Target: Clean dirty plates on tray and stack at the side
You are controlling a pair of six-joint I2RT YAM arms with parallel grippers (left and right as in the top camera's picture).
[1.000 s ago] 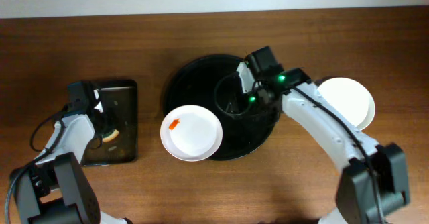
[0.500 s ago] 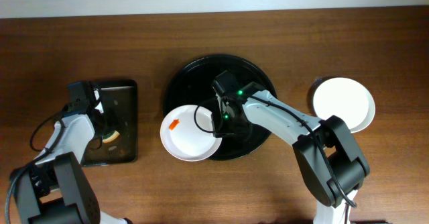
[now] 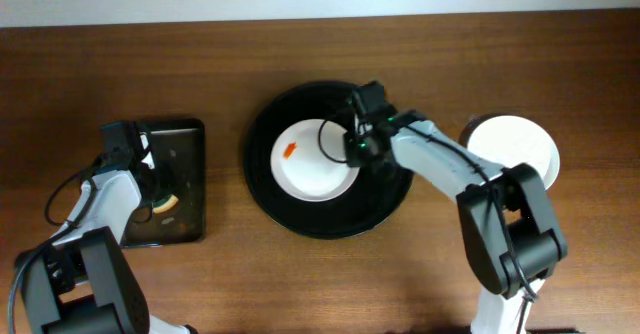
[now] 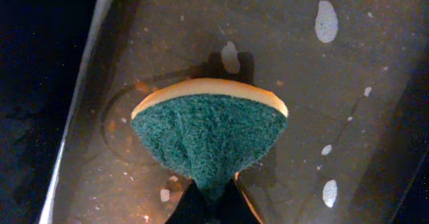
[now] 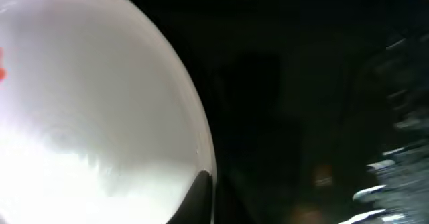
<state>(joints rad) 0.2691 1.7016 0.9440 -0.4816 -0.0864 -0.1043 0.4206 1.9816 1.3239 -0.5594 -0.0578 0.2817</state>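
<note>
One dirty plate (image 3: 305, 169), white with an orange-red smear (image 3: 289, 150) near its left rim, lies inside the round black tray (image 3: 300, 217). My right gripper (image 3: 354, 154) is shut on the plate's right rim. In the right wrist view the plate (image 5: 87, 117) fills the left side, with a finger (image 5: 204, 194) on its edge over the black tray (image 5: 301, 103). My left gripper (image 3: 160, 196) is shut on a green and yellow sponge (image 4: 208, 137), which it pinches at its tip (image 4: 213, 200).
The sponge rests over the small rectangular black tray (image 3: 185, 139), wet with white foam spots (image 4: 326, 19). A stack of white plates (image 3: 520, 149) stands on the wooden table right of the round tray, close to my right arm.
My right gripper swung left to the plate hanging over the tray's front-left rim, took its edge and pulled it right into the tray's middle. The left arm has not moved.
</note>
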